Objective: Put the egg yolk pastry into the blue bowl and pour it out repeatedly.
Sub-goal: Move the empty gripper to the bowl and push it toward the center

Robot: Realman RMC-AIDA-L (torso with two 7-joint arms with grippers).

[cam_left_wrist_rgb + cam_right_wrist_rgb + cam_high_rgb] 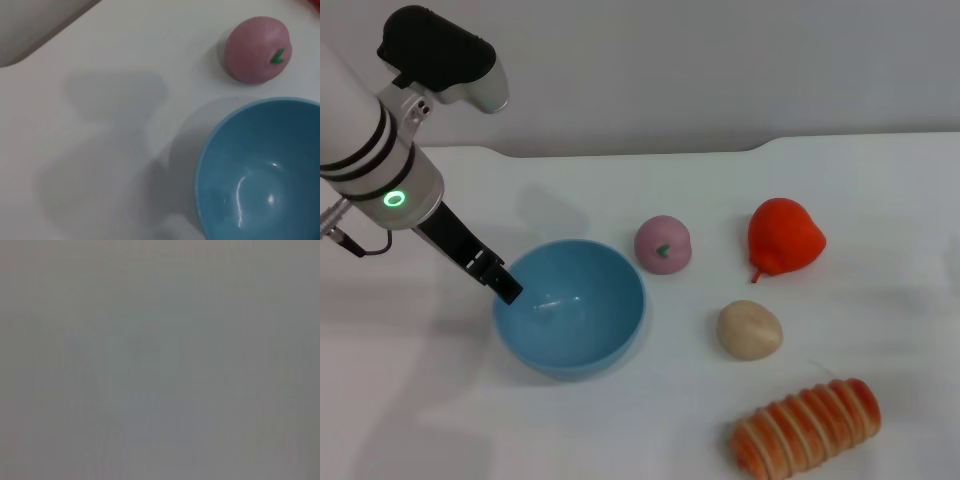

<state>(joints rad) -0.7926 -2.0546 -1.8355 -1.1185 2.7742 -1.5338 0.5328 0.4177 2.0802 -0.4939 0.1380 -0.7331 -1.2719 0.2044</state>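
The blue bowl (570, 308) stands upright on the white table (880, 200) and is seen to be empty; in the left wrist view (260, 170) only a bare, shiny bottom is shown. The egg yolk pastry (750, 329) lies on the table to the right of the bowl, near it but not touching. A pink ball (663, 244) with a green mark is placed just behind the bowl, a red pear (785, 236) farther to the right, and an orange ridged bread roll (807, 427) in front of the pastry.

The left gripper (502, 284) is held at the left rim of the bowl, its dark fingers pointing down at the edge. Whether the rim is pinched or the fingers are only close to it cannot be told from these views. The right gripper is not seen anywhere; nothing can be made out in the right wrist view.

It is judged that the pastry is still outside the bowl, so the filling step is not yet done. For a good result, the rim should be taken firmly with one finger inside and one outside, so that the light bowl is not pushed away over the smooth table. The pastry is round and may roll, therefore it should be approached from above. The pink ball, being of similar size, should not be mistaken for it.
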